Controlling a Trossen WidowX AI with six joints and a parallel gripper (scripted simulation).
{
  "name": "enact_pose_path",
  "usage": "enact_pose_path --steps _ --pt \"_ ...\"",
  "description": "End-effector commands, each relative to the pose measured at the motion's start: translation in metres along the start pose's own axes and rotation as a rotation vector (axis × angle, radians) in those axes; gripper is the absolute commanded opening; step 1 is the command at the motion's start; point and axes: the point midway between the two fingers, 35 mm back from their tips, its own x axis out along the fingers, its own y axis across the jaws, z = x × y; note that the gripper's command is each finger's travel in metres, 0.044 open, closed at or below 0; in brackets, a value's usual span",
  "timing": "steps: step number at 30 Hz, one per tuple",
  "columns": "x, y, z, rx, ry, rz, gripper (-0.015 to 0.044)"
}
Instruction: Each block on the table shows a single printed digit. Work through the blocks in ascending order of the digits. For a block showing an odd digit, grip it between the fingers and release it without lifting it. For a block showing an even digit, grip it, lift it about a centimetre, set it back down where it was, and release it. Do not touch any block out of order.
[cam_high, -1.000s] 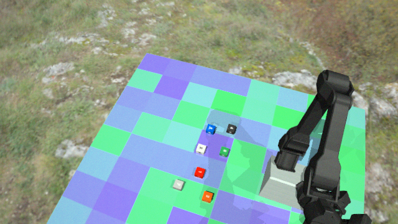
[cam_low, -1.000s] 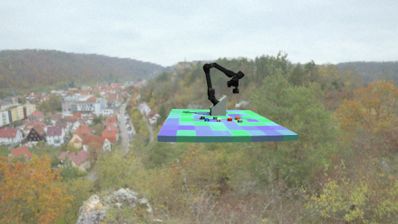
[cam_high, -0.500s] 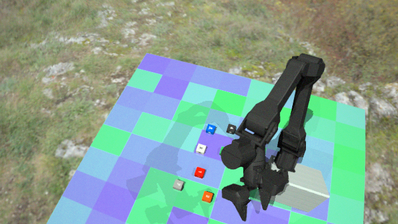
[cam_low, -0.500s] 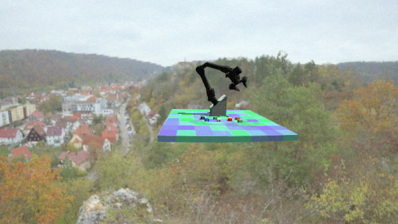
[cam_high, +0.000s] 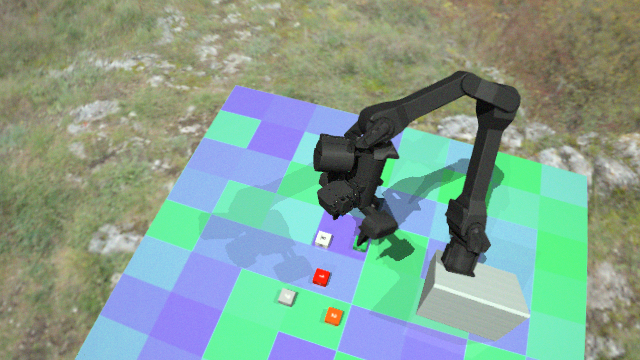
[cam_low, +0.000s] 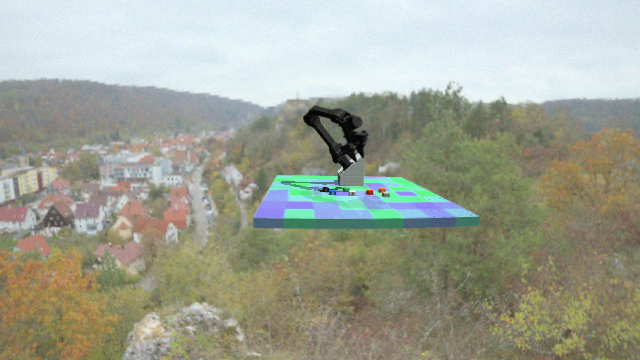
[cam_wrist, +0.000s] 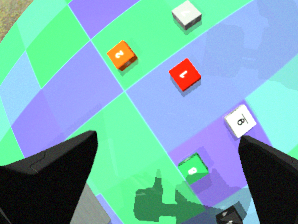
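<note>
My gripper (cam_high: 348, 230) (cam_wrist: 169, 141) is open and empty, above the table. A red block (cam_high: 321, 277) (cam_low: 369, 192) (cam_wrist: 185, 75) shows 1; an orange block (cam_high: 333, 316) (cam_low: 382, 190) (cam_wrist: 122, 55) shows 2. A pale grey block (cam_high: 287, 297) (cam_low: 385, 194) (cam_wrist: 187, 15) has a faint digit, perhaps 7. A white block (cam_high: 323, 239) (cam_low: 352, 193) (cam_wrist: 240, 121) and a green block (cam_high: 360, 247) (cam_low: 346, 189) (cam_wrist: 193, 169) have digits I cannot read surely. A black block (cam_low: 325, 189) (cam_wrist: 231, 215) is partly cut off in the wrist view. A blue block (cam_low: 333, 192) is hidden in the top view.
The checkered table (cam_high: 175, 315) (cam_low: 300, 212) carries the blocks. The arm's pale base box (cam_high: 470, 305) (cam_low: 352, 175) stands beside them. The white and green blocks are near each other, and the arm's shadow falls around them.
</note>
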Motion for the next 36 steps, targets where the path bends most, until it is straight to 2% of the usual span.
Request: enact_pose_path --steps 1,5,7,31,36 --pt "-0.007 -0.051 -0.056 0.413 0.122 -0.139 0.04" --pt "-0.018 -0.088 -0.12 0.8 0.236 -0.299 0.04" --pt "-0.021 -0.093 -0.133 0.874 0.258 -0.335 0.04" --pt "-0.021 -0.094 -0.132 0.875 0.258 -0.335 0.04" --pt "-0.012 -0.119 -0.092 0.876 0.255 -0.335 0.04"
